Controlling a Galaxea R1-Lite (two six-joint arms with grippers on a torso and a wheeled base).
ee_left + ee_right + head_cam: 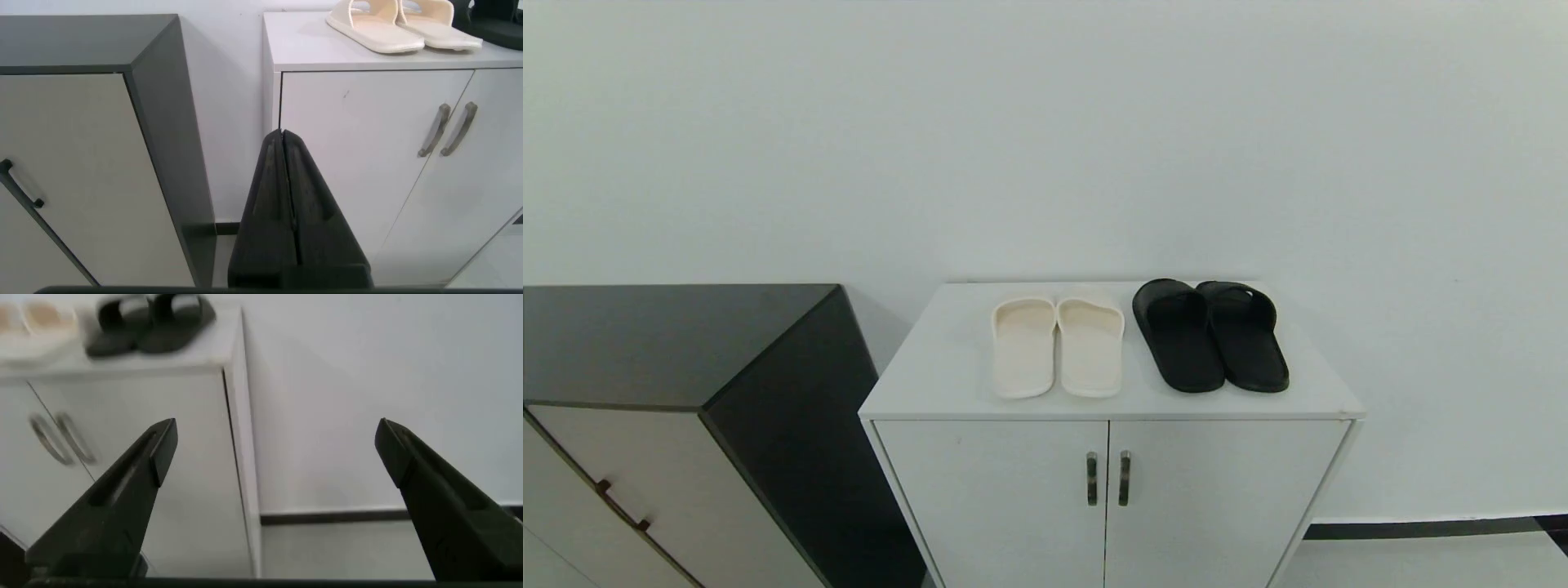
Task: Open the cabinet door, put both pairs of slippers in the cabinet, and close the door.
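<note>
In the head view, a white cabinet (996,506) was seen against the wall with both doors shut, its two handles (1107,478) side by side at the centre seam. A cream pair of slippers (1086,351) was laid on the cabinet top near the middle, heels reaching close to the front edge. A black pair of slippers (1213,339) was laid just beside it, toward the right edge. A dark cabinet (792,425) was placed to the left, apart from the white one.

In the left wrist view, the left end effector (288,204) was held with its fingers pressed together, in front of the gap between the two cabinets.

In the right wrist view, the right end effector (276,433) was held with its fingers spread wide, near the white cabinet's right front corner, below the black pair.
</note>
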